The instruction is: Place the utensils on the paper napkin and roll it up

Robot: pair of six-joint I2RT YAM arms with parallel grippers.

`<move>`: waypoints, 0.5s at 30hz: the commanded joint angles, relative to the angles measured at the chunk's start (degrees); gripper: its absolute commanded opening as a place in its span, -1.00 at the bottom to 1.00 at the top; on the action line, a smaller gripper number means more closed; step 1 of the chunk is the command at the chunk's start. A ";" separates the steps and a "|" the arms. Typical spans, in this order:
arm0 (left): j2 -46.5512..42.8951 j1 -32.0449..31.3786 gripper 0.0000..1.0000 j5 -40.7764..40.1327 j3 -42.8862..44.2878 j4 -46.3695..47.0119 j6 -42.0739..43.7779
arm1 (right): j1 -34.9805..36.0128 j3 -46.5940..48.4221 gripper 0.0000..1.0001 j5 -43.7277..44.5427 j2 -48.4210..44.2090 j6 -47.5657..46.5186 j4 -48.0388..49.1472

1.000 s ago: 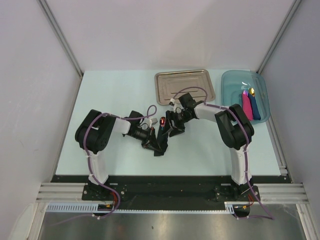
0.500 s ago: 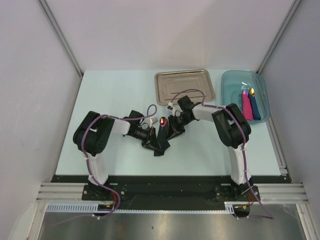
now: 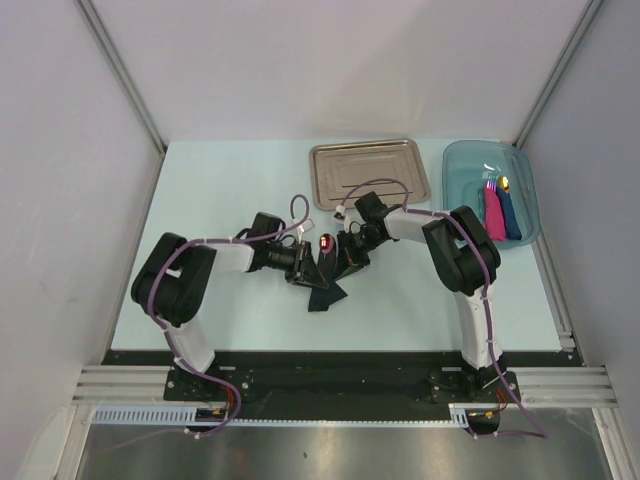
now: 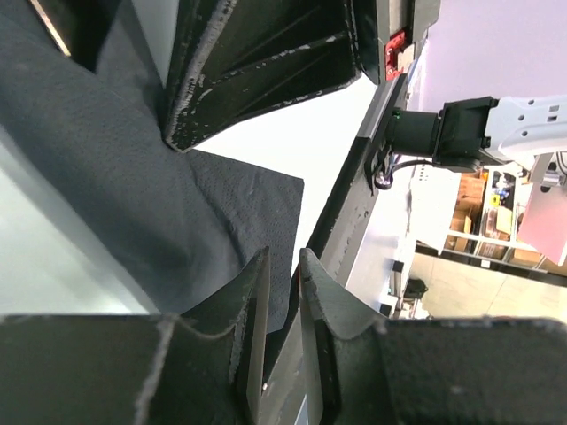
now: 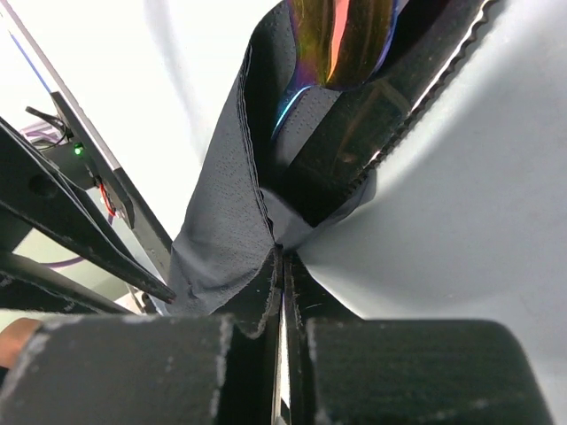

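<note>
The black paper napkin lies crumpled at the table's middle, partly wrapped around the utensils. One utensil's shiny orange-red end pokes out of its far side. In the right wrist view that iridescent end sits in the napkin's fold beside a dark serrated piece. My right gripper is shut on the napkin's edge. The left gripper stands slightly open at the napkin's left side, nothing between its fingers. In the top view both grippers, left and right, flank the bundle.
A steel tray lies behind the bundle. At the back right a translucent blue bin holds a pink roll and a dark blue roll. The frame rail runs along the near edge.
My right gripper has closed on the napkin's edge. The left gripper has parted slightly, and its arm has shifted, elbow swinging out to the left.
</note>
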 commanded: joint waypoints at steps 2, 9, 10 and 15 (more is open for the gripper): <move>1.40 -2.70 -0.53 0.04 0.78 -0.54 2.32 | 0.59 -0.50 -1.00 6.03 2.66 -2.49 -0.57; 10.35 -2.01 -0.69 -2.51 0.61 -5.65 5.06 | -0.02 -0.76 -0.92 4.02 -0.49 1.02 0.49; 10.89 -1.83 -0.71 -2.69 0.52 -5.30 4.62 | -0.29 -1.54 -0.85 3.31 -1.20 1.99 0.93; 11.95 -1.47 -0.78 -3.48 1.13 -5.56 5.23 | -1.26 -3.92 -0.38 1.99 -5.33 7.43 4.18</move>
